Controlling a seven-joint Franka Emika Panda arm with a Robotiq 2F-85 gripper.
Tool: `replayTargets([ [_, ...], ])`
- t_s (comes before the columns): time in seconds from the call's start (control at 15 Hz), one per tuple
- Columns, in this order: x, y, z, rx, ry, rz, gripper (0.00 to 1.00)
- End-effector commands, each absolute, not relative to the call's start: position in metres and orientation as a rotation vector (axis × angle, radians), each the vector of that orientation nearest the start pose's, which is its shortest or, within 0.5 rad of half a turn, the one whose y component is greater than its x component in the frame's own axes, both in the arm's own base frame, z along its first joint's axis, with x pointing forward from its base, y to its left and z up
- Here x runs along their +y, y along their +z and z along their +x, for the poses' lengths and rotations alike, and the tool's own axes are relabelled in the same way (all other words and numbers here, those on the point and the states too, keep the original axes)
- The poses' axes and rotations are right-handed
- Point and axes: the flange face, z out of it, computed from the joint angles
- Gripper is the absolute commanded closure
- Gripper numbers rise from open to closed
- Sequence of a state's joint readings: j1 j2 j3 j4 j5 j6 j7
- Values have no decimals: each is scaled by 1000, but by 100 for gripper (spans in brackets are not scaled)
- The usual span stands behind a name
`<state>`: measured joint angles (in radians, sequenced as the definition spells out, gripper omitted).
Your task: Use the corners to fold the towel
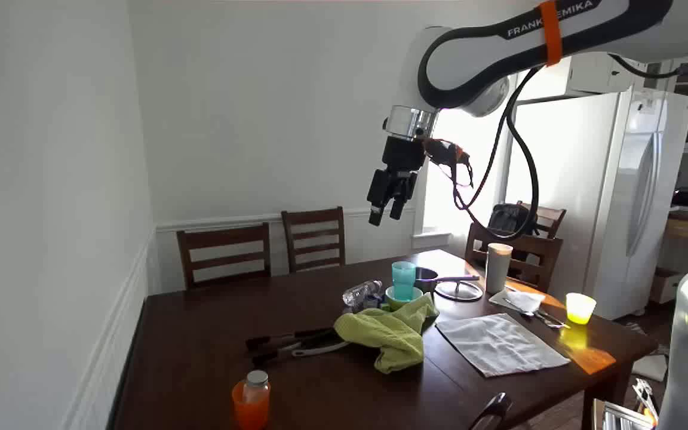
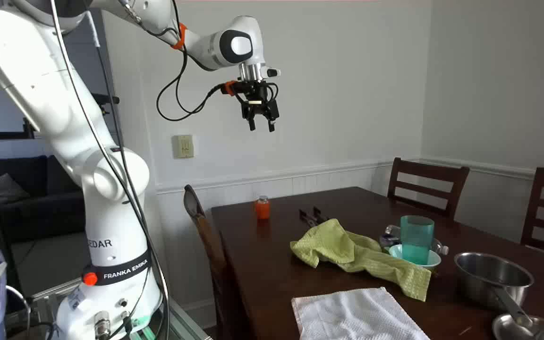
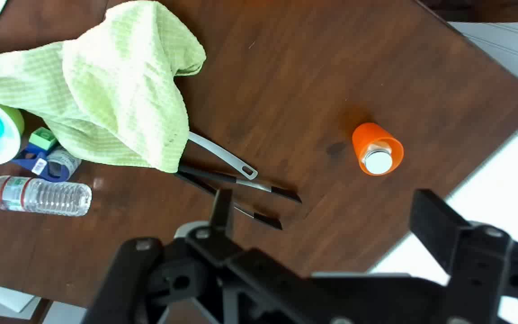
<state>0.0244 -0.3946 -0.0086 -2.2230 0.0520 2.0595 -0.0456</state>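
A white towel (image 1: 502, 345) lies spread nearly flat on the dark table; part of it also shows in an exterior view (image 2: 357, 315). A green checked towel (image 1: 389, 334) lies crumpled beside it and shows crumpled in an exterior view (image 2: 347, 248) and the wrist view (image 3: 128, 85). It covers part of some utensils and leans against the bowl. My gripper (image 1: 385, 216) hangs high above the table, pointing down; it also shows in an exterior view (image 2: 261, 127). In the wrist view its fingers (image 3: 325, 198) are wide apart with nothing between them.
A teal cup (image 1: 404, 280) stands in a bowl beside a plastic bottle (image 3: 43, 196). Tongs (image 3: 263, 220) stick out from under the green towel. An orange cup (image 3: 367, 135) holds a jar. A pot (image 2: 491, 276), tall tumbler (image 1: 498, 267) and yellow cup (image 1: 579, 307) stand around. Chairs surround the table.
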Motion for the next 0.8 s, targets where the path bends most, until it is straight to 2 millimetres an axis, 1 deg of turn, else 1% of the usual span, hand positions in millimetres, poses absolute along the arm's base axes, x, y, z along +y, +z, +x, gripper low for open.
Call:
replayTargets([
  [0.0,10,555,457,-65,-357,-3072,0],
  [0.33,10,555,457,-65,-357,-3072,0],
  [0.47,-19,534,466,140,-311,-3131,0],
  [0.67,-73,503,470,387,-312,-3175,0],
  [0.73,-94,490,471,474,-316,-3175,0],
])
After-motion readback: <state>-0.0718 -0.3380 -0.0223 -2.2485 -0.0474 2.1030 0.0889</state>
